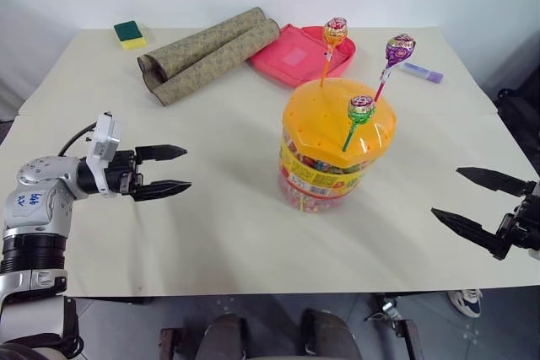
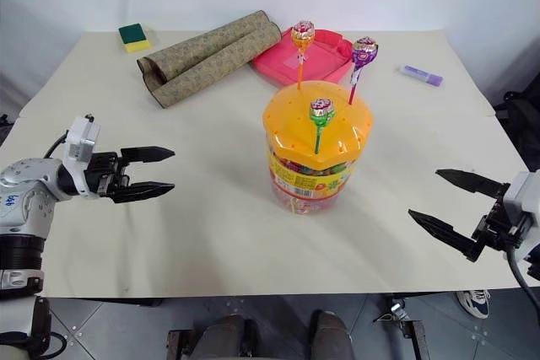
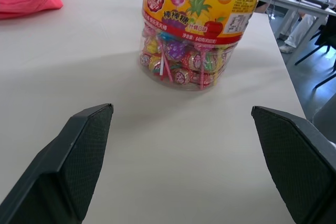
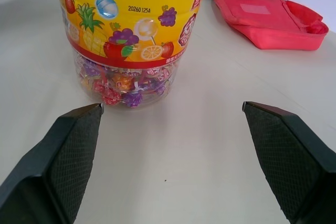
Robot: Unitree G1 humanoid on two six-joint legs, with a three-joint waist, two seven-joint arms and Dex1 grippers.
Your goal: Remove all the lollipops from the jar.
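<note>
Jar (image 3: pixel 199 30) top — cropped (wrist views)

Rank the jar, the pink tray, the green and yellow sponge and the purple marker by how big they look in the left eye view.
1. The jar.
2. The pink tray, though it lies farther back, so this is unsure.
3. The sponge.
4. The purple marker, about alike with the sponge.

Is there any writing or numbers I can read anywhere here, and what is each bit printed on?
"20260125A": printed on the yellow label of the jar, seen in the right wrist view.
Chinese characters and a line of small print on the jar's label, in the left wrist view: too small to read with certainty.
Blue handwritten marks on the left arm's grey shell: too blurred to read.
Wrappers of the lollipops: print unreadable.
</note>
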